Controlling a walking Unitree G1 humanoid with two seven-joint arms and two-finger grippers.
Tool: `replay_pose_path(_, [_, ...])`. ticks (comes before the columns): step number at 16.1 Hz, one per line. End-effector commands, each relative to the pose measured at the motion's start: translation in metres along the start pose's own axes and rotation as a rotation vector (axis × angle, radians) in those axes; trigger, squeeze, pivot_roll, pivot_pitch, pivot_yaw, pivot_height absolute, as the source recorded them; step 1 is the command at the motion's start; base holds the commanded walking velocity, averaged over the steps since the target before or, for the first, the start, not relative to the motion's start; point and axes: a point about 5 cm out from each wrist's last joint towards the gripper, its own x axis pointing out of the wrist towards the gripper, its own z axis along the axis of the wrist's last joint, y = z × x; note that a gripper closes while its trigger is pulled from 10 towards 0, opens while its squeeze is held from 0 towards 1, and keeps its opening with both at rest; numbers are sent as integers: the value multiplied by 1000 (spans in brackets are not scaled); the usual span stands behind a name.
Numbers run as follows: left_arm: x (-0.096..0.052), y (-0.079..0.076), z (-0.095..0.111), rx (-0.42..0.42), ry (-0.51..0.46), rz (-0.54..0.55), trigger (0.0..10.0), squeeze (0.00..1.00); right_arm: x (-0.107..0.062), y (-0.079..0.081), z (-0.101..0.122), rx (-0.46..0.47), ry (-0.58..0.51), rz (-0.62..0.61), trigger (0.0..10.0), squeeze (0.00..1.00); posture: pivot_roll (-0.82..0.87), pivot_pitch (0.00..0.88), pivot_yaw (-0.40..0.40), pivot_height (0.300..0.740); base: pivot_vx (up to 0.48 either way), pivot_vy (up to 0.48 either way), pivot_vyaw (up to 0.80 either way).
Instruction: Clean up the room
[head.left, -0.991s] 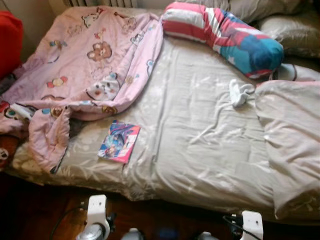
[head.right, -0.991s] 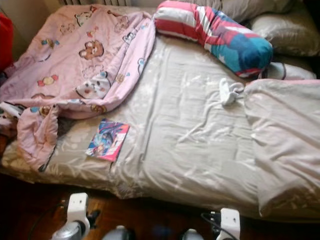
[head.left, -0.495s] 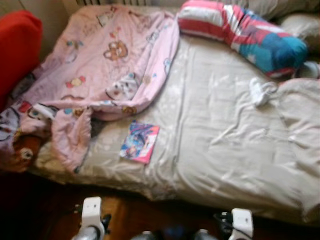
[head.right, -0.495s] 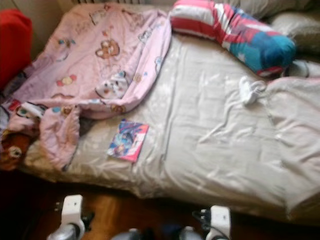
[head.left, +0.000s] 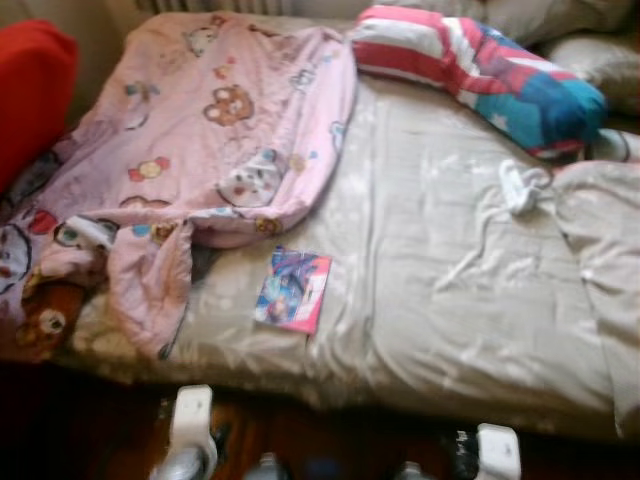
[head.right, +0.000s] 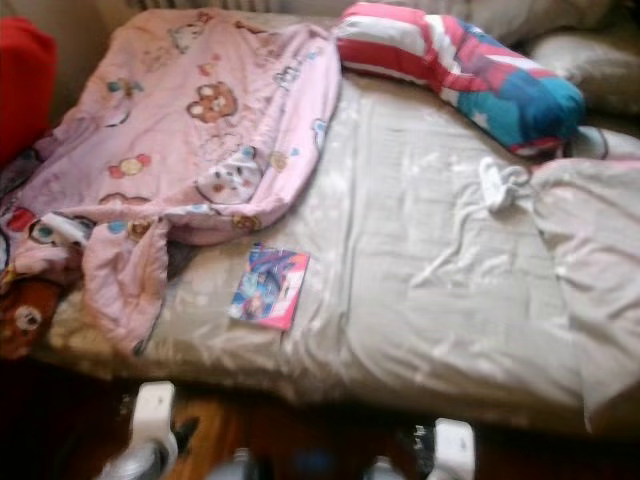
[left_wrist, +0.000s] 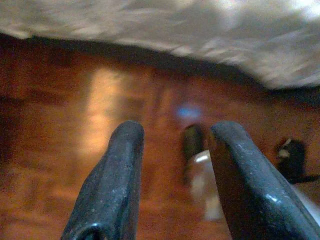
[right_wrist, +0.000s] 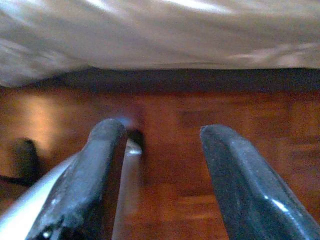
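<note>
Both hands are held low above the wood floor (left_wrist: 60, 130), left hand (left_wrist: 172, 175) and right hand (right_wrist: 160, 175) with fingers apart, and a picture book (head.left: 293, 290) is seen on the bed (head.left: 450, 300) ahead of them

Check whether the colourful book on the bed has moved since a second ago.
No. The book lies just below the pink blanket's lower edge on the beige sheet, as before; the camera shifted.
</note>
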Motion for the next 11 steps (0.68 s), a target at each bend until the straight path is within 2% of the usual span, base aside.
replay_pose_path(1, [-3, 0, -12, 9, 40, 0, 10000, 0, -3, -1, -9, -6, 31, 1, 10000, 0, 21, 213, 43, 740, 0, 412, 0])
replay_pose_path(11, [-3, -2, -12, 2, 38, 1, 10000, 0, -2, -3, -9, -12, 36, -1, 10000, 0, 32, 191, 33, 740, 0, 410, 0])
